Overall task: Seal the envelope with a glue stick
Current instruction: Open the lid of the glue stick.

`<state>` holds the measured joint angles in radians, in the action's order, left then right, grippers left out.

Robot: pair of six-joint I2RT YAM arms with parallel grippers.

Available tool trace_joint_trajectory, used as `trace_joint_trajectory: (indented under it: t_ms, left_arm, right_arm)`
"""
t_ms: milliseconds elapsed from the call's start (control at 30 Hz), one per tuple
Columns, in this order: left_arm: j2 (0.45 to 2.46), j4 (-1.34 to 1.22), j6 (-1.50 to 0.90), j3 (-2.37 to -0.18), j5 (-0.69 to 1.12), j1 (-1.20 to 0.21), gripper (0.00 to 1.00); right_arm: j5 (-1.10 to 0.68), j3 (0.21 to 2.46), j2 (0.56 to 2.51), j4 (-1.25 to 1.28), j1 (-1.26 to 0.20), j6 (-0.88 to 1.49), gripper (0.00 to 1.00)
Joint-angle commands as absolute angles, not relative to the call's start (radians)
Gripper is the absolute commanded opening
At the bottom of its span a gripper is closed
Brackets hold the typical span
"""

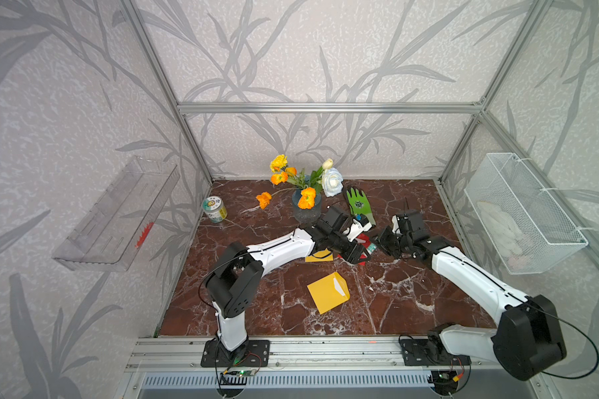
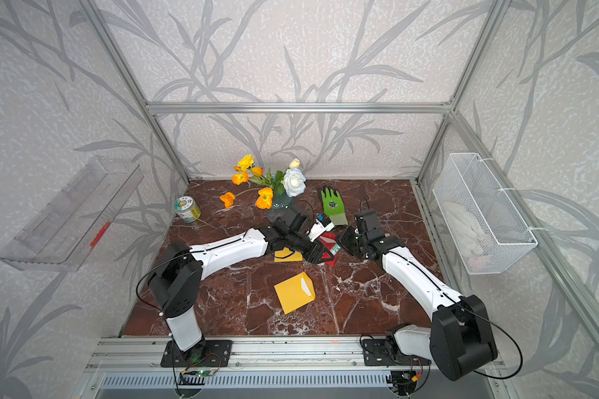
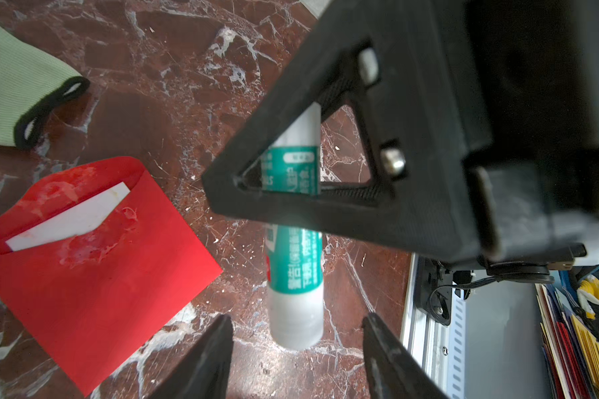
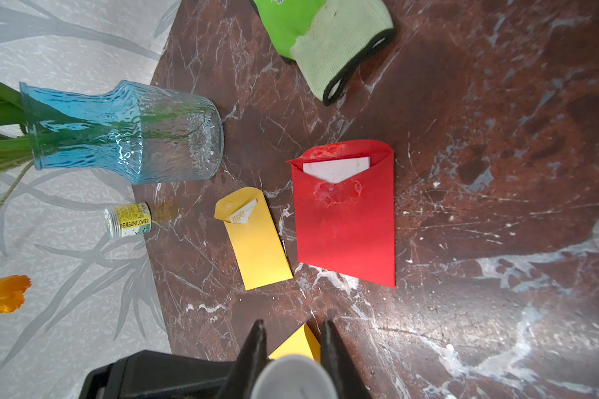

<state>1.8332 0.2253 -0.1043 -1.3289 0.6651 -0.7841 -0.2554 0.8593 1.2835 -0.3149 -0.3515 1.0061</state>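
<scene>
The glue stick [image 3: 294, 262], white with a teal label, hangs just above the marble between the two arms; its teal band also shows in both top views [image 1: 371, 247] [image 2: 335, 248]. My right gripper [image 4: 293, 322] is shut on it, and the stick's white end [image 4: 293, 378] sits between the fingers. My left gripper [image 3: 298, 316] is open, its fingertips [image 3: 222, 331] standing apart on either side of the stick's other white end without touching it. The red envelope [image 4: 346, 221] lies flat beside them, flap open, a white card inside and glue smears on it.
A small yellow envelope [image 4: 256, 241] lies beside the red one, and a larger one [image 1: 328, 292] lies nearer the front. A glass vase of flowers [image 1: 306, 207], a green glove [image 1: 358, 203] and a can [image 1: 214, 209] stand at the back. A wire basket [image 1: 523, 210] hangs on the right wall.
</scene>
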Motion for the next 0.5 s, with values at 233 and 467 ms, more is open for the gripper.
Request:
trace_joint_trajectory:
  t_ms: [233, 467]
  left_arm:
    - [1.889, 0.238, -0.095, -1.392, 0.719, -0.789, 0.49]
    - [1.895, 0.213, -0.109, -1.390, 0.745, -0.791, 0.43]
  right_arm:
    - [-0.259, 0.865, 1.268, -0.315, -0.359, 1.019, 0.00]
    - [-0.277, 0.857, 1.288, -0.293, -0.358, 1.044, 0.00]
